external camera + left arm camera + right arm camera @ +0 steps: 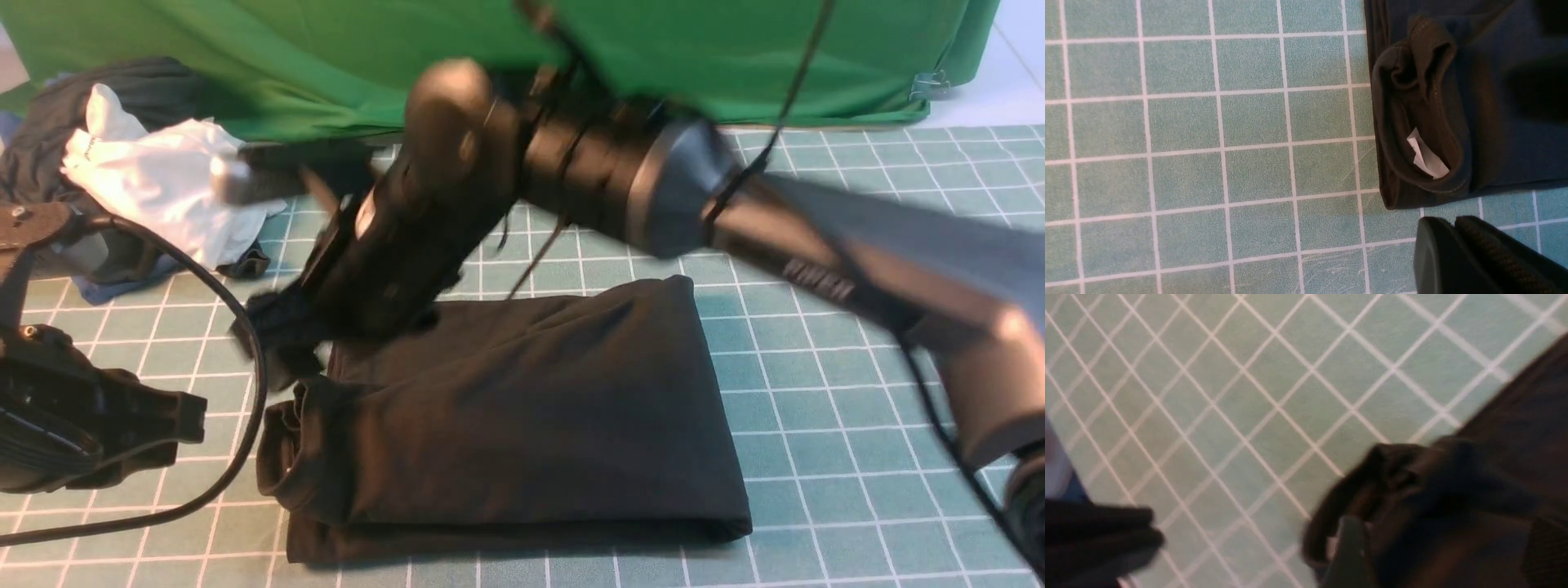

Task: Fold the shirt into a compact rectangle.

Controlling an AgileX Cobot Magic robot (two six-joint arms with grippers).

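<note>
The black shirt [522,408] lies folded into a rectangle in the middle of the green grid mat [857,408]. Its collar with the white neck label [1427,157] is bunched at the left end. My right arm reaches across from the right, blurred by motion. Its gripper [273,339] is at the shirt's far-left corner. In the right wrist view its fingers [1347,547] stand wide apart over the dark fabric [1515,428], so the right gripper [1447,555] is open. My left gripper [167,425] hangs shut and empty left of the shirt, with its fingertips [1453,232] just off the collar corner.
A white garment [155,188] lies on a dark grey and blue clothes bundle [49,122] at the back left. A green cloth [326,49] covers the back edge. A black cable [249,367] loops from the left arm near the shirt's left end.
</note>
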